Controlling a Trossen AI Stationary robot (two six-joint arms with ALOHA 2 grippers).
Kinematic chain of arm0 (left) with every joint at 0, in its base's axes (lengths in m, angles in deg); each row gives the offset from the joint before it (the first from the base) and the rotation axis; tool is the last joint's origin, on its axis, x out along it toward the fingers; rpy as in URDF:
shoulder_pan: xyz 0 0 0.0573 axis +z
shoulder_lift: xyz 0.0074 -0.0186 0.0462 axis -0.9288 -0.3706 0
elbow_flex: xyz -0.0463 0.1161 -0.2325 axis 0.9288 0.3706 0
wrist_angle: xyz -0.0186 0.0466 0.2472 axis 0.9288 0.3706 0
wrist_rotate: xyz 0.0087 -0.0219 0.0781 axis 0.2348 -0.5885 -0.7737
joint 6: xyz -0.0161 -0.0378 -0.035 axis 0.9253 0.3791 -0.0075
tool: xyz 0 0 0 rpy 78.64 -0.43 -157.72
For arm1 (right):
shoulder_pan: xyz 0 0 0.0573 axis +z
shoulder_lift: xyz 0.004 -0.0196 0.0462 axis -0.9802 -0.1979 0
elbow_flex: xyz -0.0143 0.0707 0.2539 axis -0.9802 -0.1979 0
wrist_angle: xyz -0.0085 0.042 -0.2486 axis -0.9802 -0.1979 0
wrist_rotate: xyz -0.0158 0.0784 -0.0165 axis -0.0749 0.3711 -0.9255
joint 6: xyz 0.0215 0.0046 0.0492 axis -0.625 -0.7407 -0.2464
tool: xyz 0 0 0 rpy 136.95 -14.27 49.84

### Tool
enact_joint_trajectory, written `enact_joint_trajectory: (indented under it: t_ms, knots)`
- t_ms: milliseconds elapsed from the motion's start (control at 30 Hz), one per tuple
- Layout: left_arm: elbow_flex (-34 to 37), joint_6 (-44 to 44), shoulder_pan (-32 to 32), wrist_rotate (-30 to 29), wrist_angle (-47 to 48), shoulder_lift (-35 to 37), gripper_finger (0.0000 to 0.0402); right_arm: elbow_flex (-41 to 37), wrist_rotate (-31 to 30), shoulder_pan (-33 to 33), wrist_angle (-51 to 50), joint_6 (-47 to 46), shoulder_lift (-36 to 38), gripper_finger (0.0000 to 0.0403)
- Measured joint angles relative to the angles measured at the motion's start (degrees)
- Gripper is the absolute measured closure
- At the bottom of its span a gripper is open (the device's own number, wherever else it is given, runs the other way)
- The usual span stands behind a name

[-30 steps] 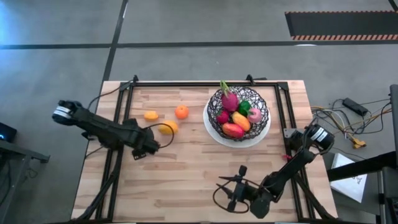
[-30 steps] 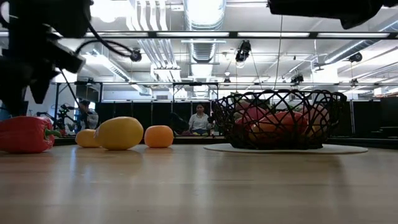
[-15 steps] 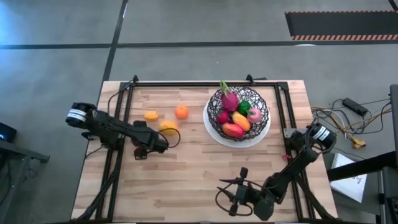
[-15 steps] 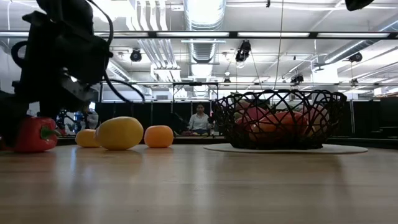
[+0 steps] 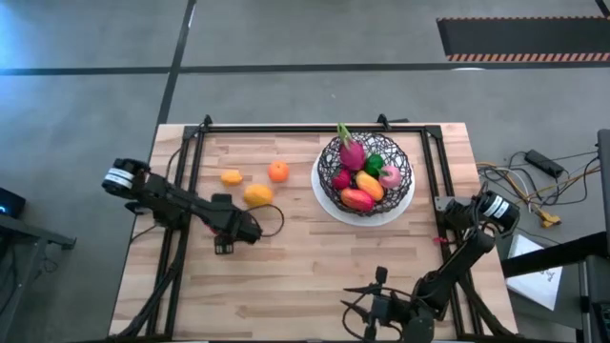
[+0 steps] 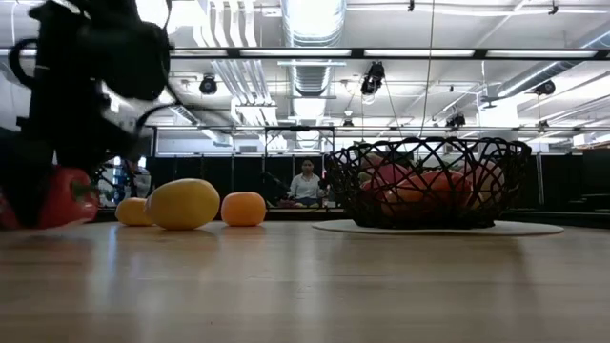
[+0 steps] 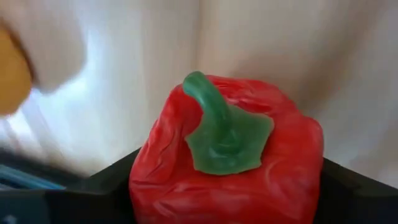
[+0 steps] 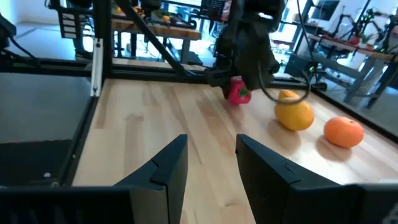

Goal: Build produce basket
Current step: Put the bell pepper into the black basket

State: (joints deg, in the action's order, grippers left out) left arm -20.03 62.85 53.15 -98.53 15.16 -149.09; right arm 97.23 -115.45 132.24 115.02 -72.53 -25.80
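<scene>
A red bell pepper with a green stem point(image 7: 229, 155) sits between the fingers of my left gripper point(image 5: 244, 229) at the table's left middle. It also shows in the low view point(image 6: 59, 195) and the right wrist view point(image 8: 238, 92). The black wire basket point(image 5: 365, 170) on its white plate point(image 5: 329, 204) holds a pink dragon fruit and several other pieces. A yellow lemon point(image 5: 257, 195), an orange point(image 5: 278, 171) and a small orange piece point(image 5: 231, 176) lie on the table. My right gripper point(image 8: 211, 163) is open and empty near the front edge. My left gripper pinches the pepper's two opposite sides point(image 7: 144, 180) between its two fingers, with the stem end facing the wrist. The fingers come slanting down from the table's left. The pepper sits low at the table top point(image 6: 67, 214); whether it rests on it, I cannot tell.
Black frame rails point(image 5: 191, 152) run along the table's left, far and right sides. Bare wood point(image 5: 315, 257) lies between the two grippers and in front of the basket. A person point(image 6: 306, 183) sits far behind the table.
My left gripper has gone toward the table's right and come down around the red pepper, which now stands between its fingers. My right gripper has gone toward the table's near edge and a little to the right.
</scene>
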Motion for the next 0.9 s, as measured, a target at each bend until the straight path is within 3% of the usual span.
enact_joint_trajectory:
  t_ms: [167, 400, 533, 733, 900]
  knots:
    - [-1.1, 4.0, -8.4, -0.1, -17.6, 3.1, 0.0127, 0.0, 1.0, 0.0, -0.4, -4.8, -1.3, 0.0275]
    - [1.9, -0.8, -17.2, -3.5, -66.4, 0.5, 0.0114, -0.1, 6.5, -1.9, -0.4, -7.6, -5.0, 0.0275]
    - [1.7, -4.8, -18.3, -6.3, -84.6, -5.6, 0.0112, -0.1, 6.6, -3.9, 0.1, -9.1, -5.0, 0.0275]
    - [-1.6, -8.7, -18.3, -11.1, -94.6, -16.4, 0.0110, 3.1, 6.7, -8.1, 0.5, -9.8, -4.3, 0.0275]
    - [-5.3, -9.1, -18.3, -13.6, -95.1, -22.6, 0.0109, 8.3, 11.2, -12.5, -9.4, -12.6, -5.5, 0.0275]
